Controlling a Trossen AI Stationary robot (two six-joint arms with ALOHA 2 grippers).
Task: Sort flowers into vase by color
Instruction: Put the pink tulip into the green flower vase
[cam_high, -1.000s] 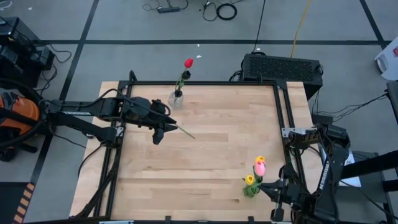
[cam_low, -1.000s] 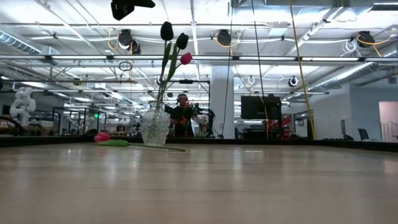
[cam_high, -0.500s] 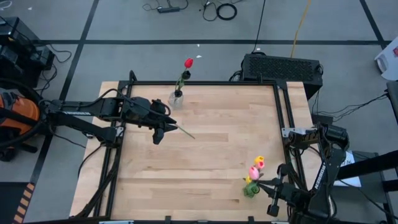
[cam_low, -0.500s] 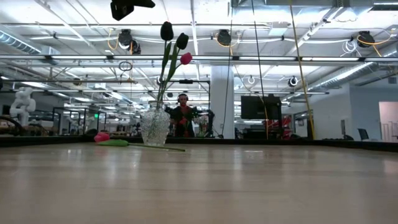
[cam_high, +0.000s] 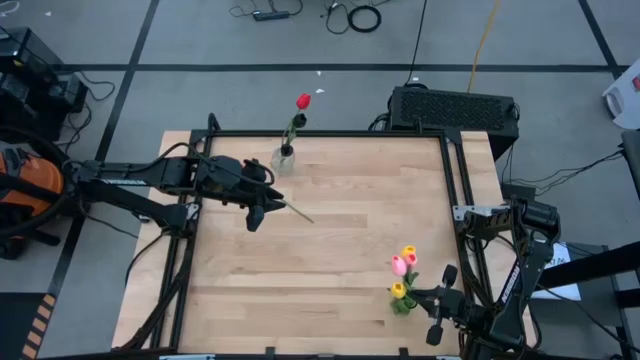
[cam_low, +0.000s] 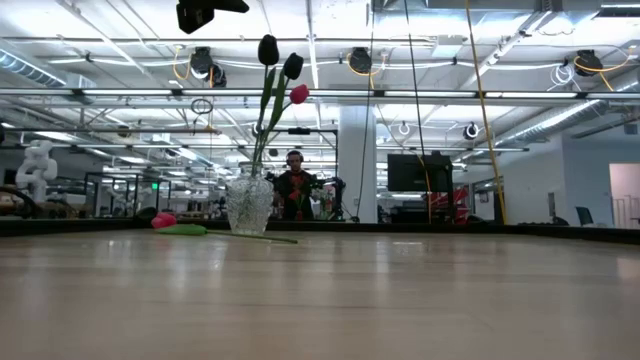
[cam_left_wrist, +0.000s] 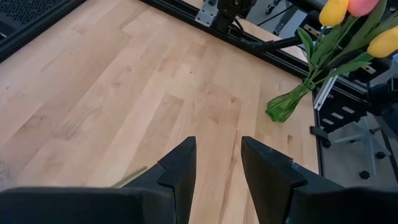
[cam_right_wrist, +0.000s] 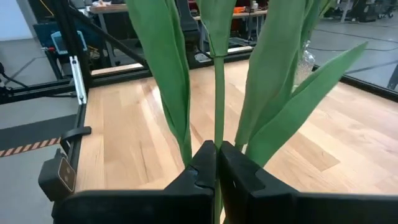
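A clear glass vase (cam_high: 283, 160) at the table's far side holds a red tulip (cam_high: 303, 101) and dark ones (cam_low: 268, 49). One flower lies flat on the table: its pink head (cam_low: 163, 220) shows in the low view and its stem (cam_high: 298, 213) in the high view. My left gripper (cam_high: 252, 218) hovers open above that flower, with nothing between its fingers (cam_left_wrist: 180, 163). At the near right, yellow (cam_high: 408, 253) and pink (cam_high: 399, 265) tulips rise from a green vase (cam_high: 402, 305). My right gripper (cam_right_wrist: 217, 163) is shut on one stem of that bunch. My right gripper pinches one thin green stem (cam_right_wrist: 217, 124) between its two fingertips. It comes in roughly level from the table's right, with the fingers across the stem. Broad leaves (cam_right_wrist: 273, 74) stand on both sides. The stem stays upright; which head it carries I cannot tell.
A black frame rail (cam_high: 330, 133) runs round the wooden tabletop (cam_high: 330, 250). A black box (cam_high: 452, 108) sits behind the far right corner. The middle of the table (cam_left_wrist: 155, 81) lies bare between the two vases. A person (cam_low: 293, 185) sits far off in the room.
My right gripper has sunk beside the green vase, staying shut on the stem. The pink head and the upper yellow head have shifted toward the table's left, while the lower yellow head has stayed put.
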